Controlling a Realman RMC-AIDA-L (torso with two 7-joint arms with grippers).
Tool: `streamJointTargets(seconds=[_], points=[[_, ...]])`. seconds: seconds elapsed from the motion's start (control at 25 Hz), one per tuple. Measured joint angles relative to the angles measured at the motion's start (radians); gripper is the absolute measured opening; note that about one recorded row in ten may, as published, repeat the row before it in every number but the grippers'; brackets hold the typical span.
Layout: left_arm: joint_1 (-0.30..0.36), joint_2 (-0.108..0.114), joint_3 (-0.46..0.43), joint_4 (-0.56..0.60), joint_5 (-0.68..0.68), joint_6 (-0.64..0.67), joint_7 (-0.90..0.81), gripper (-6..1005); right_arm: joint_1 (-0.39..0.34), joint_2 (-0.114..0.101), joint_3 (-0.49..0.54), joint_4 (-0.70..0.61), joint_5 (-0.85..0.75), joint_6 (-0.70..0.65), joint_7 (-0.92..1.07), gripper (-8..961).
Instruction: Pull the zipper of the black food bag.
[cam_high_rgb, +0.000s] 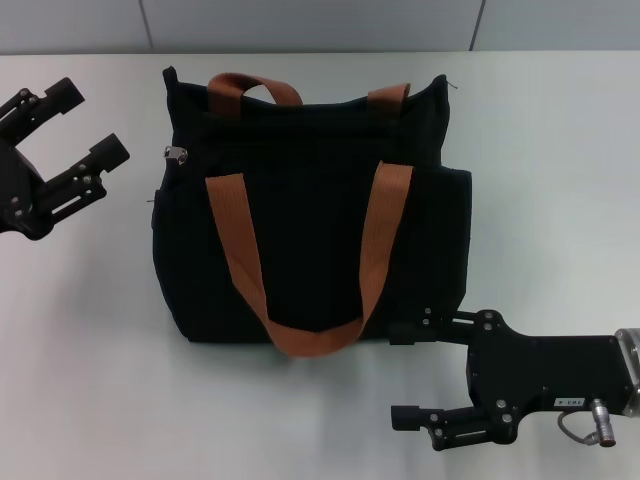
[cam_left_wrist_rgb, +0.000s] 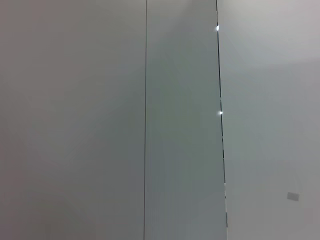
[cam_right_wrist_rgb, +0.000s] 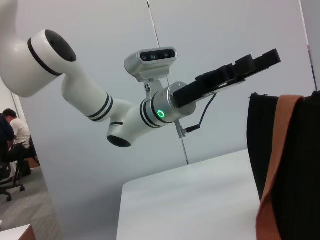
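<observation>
Because my left gripper (cam_high_rgb: 75, 130) hangs open and empty, well apart from the zipper (cam_high_rgb: 177, 154), I don't risk snagging fabric on the black food bag (cam_high_rgb: 310, 230).

A white tabletop (cam_high_rgb: 80, 330) met a pale grey panelled wall (cam_left_wrist_rgb: 75, 120) with thin vertical seams. Off to one side, a seated person (cam_right_wrist_rgb: 12, 135) occupied an office chair (cam_right_wrist_rgb: 7, 175).

**One bag, two straps, two grippers**

A single black food bag (cam_high_rgb: 310, 220) sits on one table (cam_high_rgb: 90, 330). It carries two rust-brown strap handles (cam_high_rgb: 385, 225) and one silver zipper (cam_high_rgb: 177, 154). Two black grippers flank it: the left gripper (cam_high_rgb: 72, 125) and the right gripper (cam_high_rgb: 400, 375), each with two fingers (cam_high_rgb: 415, 415).
</observation>
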Motion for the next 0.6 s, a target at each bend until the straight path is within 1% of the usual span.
streamJointTargets(seconds=[0.48,0.6], points=[[0.005,-0.004,0.000,0.000,-0.002,0.000,0.003,748,0.002,0.000,-0.002,0.001,0.000,-0.001,0.000,840],[0.007,-0.005,0.000,-0.001,-0.002,0.018,0.004,747,0.002,0.000,-0.002,0.001,0.000,-0.001,0.000,840]])
